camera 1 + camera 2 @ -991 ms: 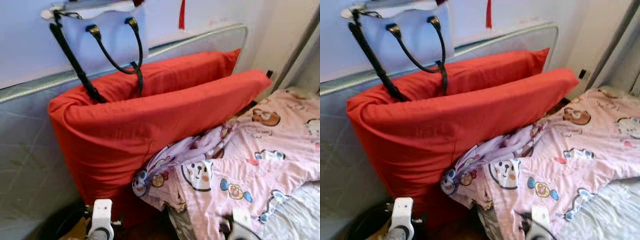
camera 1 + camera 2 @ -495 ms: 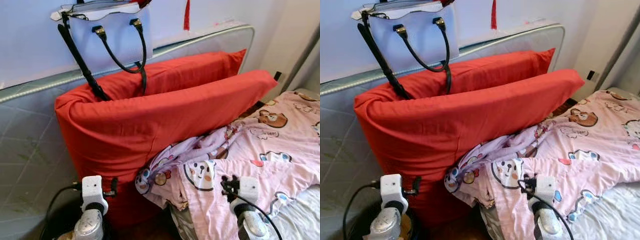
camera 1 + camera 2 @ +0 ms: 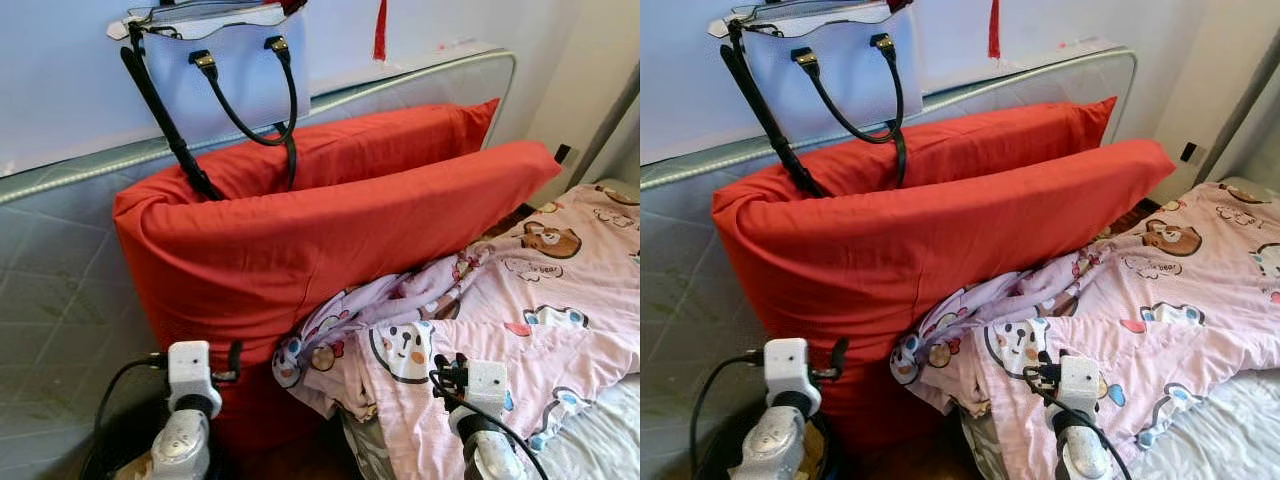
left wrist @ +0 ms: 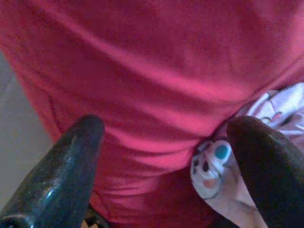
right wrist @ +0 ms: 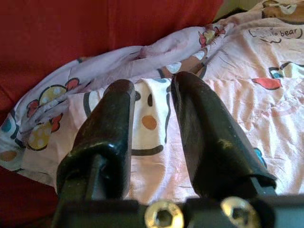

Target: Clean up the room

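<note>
Pale handbag (image 3: pixel 225 70) w/ black straps hangs at the upright mattress's (image 3: pixel 60 270) top edge, zipped, contents hidden. Left gripper (image 4: pixel 166 142), fingers spread wide, faces the red pillows (image 3: pixel 330 230) leaning on it. Right gripper (image 5: pixel 151 111), fingers narrowly apart, holding nothing, hovers over pink cartoon blanket (image 3: pixel 520 300) crumpled at the pillows' foot.

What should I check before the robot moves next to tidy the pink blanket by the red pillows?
1. Left pincer open, nothing held: ok.
2. Right pincer aimed at the pink blanket, fingers apart: ok.
3. Blanket gripped: not ok, the fingers hover above it.
4. Blanket corner free of the red pillows: cannot tell, it bunches against them.
5. Handbag stable on the mattress edge: cannot tell; straps on the pillows: ok.
</note>
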### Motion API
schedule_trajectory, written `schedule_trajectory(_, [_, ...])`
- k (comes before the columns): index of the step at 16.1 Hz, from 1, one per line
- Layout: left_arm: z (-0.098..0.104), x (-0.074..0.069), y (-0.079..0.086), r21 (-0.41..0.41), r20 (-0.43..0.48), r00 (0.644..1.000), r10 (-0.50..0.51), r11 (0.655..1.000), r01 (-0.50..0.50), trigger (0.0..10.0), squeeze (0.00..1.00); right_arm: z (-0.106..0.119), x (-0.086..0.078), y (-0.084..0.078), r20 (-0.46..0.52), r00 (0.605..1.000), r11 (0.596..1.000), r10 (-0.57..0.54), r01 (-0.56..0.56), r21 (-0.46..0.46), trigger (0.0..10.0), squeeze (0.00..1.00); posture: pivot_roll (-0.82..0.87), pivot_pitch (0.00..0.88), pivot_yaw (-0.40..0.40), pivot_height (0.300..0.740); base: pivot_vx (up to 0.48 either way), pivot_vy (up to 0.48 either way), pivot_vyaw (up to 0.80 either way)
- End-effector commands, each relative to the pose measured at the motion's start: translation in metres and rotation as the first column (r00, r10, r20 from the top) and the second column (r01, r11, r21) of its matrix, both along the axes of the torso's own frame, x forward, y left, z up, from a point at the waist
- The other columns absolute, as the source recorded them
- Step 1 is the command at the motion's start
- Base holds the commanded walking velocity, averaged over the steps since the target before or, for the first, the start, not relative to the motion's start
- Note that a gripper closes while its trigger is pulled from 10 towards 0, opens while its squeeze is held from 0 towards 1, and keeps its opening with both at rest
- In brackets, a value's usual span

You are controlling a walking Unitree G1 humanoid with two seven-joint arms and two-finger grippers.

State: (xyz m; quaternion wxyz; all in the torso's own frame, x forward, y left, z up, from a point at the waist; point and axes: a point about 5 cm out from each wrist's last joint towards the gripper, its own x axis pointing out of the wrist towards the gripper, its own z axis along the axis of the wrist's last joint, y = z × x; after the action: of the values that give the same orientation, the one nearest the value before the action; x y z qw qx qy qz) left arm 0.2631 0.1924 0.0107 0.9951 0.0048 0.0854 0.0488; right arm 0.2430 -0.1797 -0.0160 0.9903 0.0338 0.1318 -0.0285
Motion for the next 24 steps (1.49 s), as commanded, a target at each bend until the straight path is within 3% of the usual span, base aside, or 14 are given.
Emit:
schedule_trajectory(1, [0.001,0.001,-0.003,0.001,-0.002,1.0,-0.01,1.0,0.01,10.0,0.0,0.001,0.002,0.002,0.001,1.0,1.0,0.006,-0.006,-0.004,10.0,0.0,-0.11,0.0,0.0,0.705,0.0,0.0,0.0])
schedule_trajectory(5, [-0.002,-0.003,-0.004,0.001,-0.018,1.0,-0.014,1.0,0.014,10.0,0.0,-0.003,-0.001,0.0,-0.037,0.999,1.0,0.012,-0.013,-0.024,10.0,0.0,-0.1,0.0,-0.001,0.68,0.0,0.0,0.0])
schedule_trajectory(7, [-0.004,-0.004,-0.005,0.002,-0.025,1.0,-0.016,1.0,0.016,10.0,0.0,-0.002,-0.002,0.0,-0.02,1.0,1.0,0.009,-0.01,-0.016,10.0,0.0,-0.1,0.0,0.0,0.68,0.0,0.0,0.0])
schedule_trajectory(14, [-0.002,-0.002,-0.006,0.004,-0.03,0.999,-0.023,1.0,0.024,10.0,0.0,-0.01,-0.003,0.003,-0.1,0.995,0.999,0.029,-0.031,-0.021,10.0,0.0,-0.11,0.0,0.006,0.675,0.0,0.0,0.0])
schedule_trajectory(15, [-0.002,-0.002,-0.006,0.004,-0.03,0.999,-0.024,1.0,0.024,10.0,0.0,-0.01,-0.003,0.003,-0.094,0.995,0.999,0.025,-0.027,-0.018,10.0,0.0,-0.1,0.0,0.005,0.66,0.0,0.0,0.0])
schedule_trajectory(24, [-0.001,-0.002,-0.004,0.007,-0.032,0.999,-0.019,1.0,0.019,10.0,0.0,-0.007,0.0,0.005,-0.072,0.997,1.0,0.031,-0.031,-0.001,10.0,0.0,-0.1,0.0,0.003,0.66,0.0,0.0,0.0])
